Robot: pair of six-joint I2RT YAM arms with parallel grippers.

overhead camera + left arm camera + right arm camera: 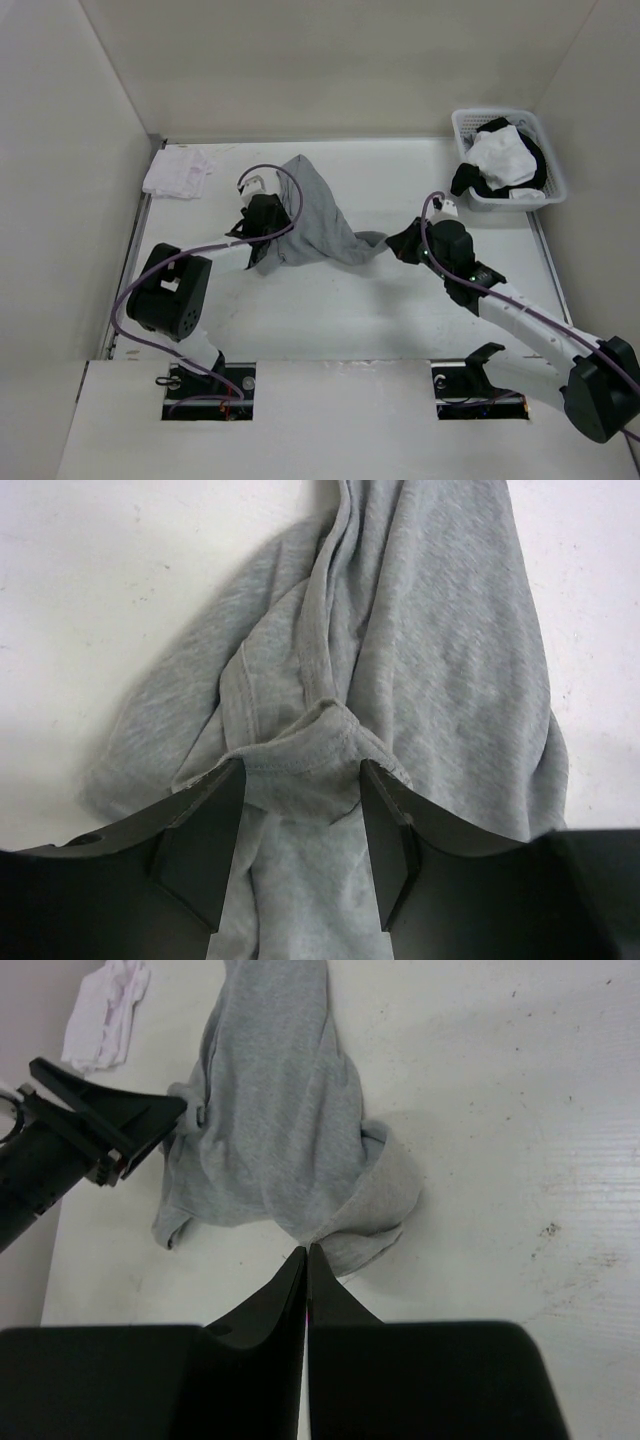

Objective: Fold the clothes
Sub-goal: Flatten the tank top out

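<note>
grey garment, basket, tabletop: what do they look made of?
Grey garment: thin heathered jersey knit, likely a cotton blend. It is matte and speckled, falls in soft folds and has a stitched hem.
Basket: white moulded plastic by the look, with slotted walls and a stiff rim.
Tabletop: hard white board, painted or laminated, can't tell which. It is matte, with scuffs and dirt specks.

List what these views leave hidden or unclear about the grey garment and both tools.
Left wrist view: the grey garment runs off the top edge and behind the left tool.
Right wrist view: how much fabric the shut right tool pinches, hidden by its fingers.
Top view: left tool's fingertips, covered by its wrist and the garment.
Top view: basket contents, heaped, too small.
</note>
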